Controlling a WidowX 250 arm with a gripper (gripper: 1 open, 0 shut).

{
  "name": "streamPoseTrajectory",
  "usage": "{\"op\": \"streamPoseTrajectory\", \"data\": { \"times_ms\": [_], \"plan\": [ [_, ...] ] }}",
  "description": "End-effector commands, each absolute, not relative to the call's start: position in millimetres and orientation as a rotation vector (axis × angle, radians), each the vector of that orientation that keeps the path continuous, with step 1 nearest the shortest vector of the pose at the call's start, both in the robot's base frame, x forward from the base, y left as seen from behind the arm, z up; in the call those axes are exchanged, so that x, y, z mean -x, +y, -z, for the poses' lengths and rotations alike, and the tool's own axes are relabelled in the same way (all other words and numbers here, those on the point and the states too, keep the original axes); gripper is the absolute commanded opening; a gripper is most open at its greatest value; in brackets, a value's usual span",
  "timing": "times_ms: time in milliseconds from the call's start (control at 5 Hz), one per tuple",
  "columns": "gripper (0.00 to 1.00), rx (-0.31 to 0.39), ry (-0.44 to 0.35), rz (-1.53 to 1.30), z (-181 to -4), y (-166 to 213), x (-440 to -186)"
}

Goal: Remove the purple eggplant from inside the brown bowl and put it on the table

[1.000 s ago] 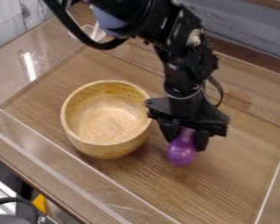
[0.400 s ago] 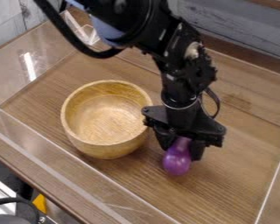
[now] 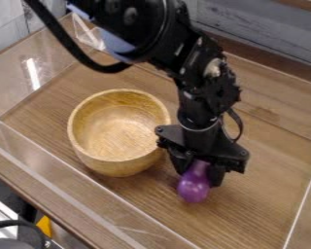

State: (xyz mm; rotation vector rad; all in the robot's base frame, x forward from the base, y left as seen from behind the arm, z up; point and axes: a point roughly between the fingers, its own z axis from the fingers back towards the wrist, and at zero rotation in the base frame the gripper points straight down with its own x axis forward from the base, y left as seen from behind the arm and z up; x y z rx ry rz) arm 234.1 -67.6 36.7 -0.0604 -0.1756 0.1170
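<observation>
Beside the brown bowl (image 3: pixel 118 130), toward the table (image 3: pixel 262 195) front edge: gripper (image 3: pixel 197 173) clamped on purple eggplant (image 3: pixel 193 185); placing step; next, release.

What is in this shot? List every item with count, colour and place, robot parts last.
purple eggplant: one, glossy purple, low over the table beside the bowl, between the jaws
brown bowl: one, light tan wood, empty, left of centre on the table
table: one, brown wood grain, under everything
clear walls: low, transparent, around the table's edge
arm: one, black, reaching in from the upper left
gripper: one, black, pointing down, shut on the eggplant
</observation>
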Motion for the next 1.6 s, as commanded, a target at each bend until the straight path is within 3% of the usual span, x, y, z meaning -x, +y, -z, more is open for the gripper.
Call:
{"op": "streamPoseTrajectory", "data": {
  "times_ms": [0, 1400],
  "plan": [
    [0.0, 0.06, -0.206, -0.106, -42.3, -69.7, -234.3],
    [0.0, 0.005, -0.132, -0.097, -19.3, -72.4, -211.7]
  ]
}}
